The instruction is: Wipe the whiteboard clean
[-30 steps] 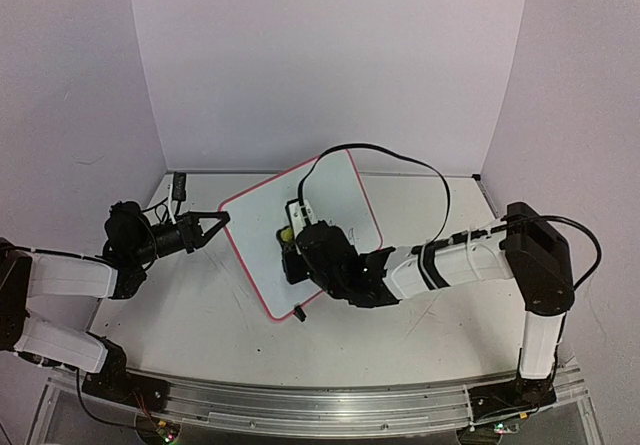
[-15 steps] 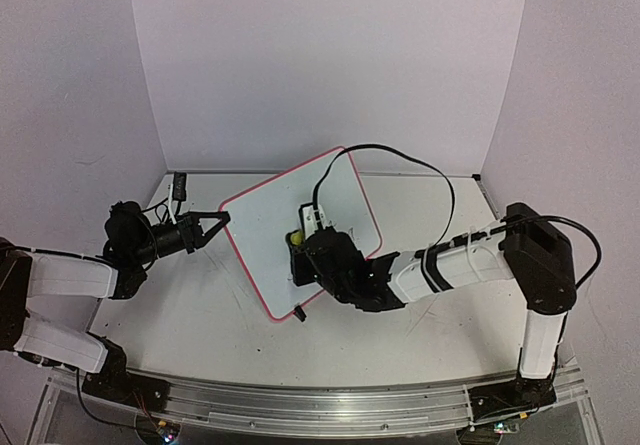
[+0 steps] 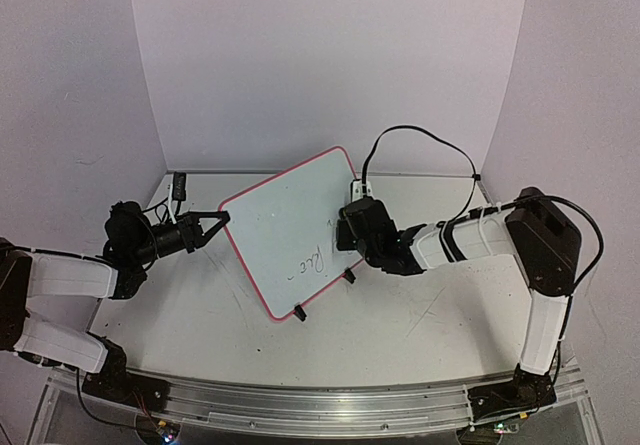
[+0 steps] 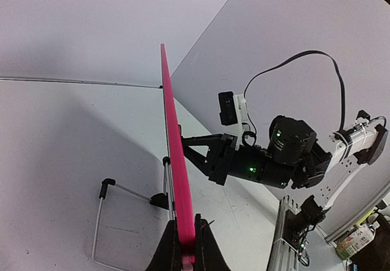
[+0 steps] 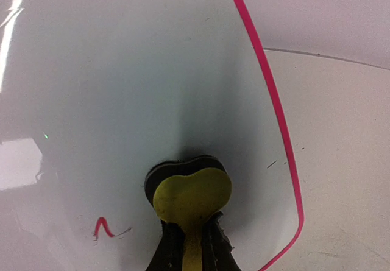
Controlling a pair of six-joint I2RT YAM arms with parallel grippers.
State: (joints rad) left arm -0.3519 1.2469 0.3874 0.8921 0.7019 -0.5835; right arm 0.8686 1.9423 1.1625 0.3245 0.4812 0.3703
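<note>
We've got the L gripper (image 4: 183, 247) clamped on the board's (image 3: 285, 220) left edge to brace it standing on the table (image 3: 200, 315), while the R gripper (image 5: 189, 242) pinches the eraser (image 5: 192, 194) at its face near the right edge, w/ writing (image 3: 315, 262) lower down unwiped.

a smooth, glossy face with soft reflections is seen on the white rectangular whiteboard with a thin pink-red frame (image 5: 122, 88). the small yellow eraser block (image 5: 192, 195) is seen as matt and soft. the white worktop (image 3: 200, 315) is found matt and scuffed. the thin wire stand (image 4: 107, 186) looks metallic.
</note>
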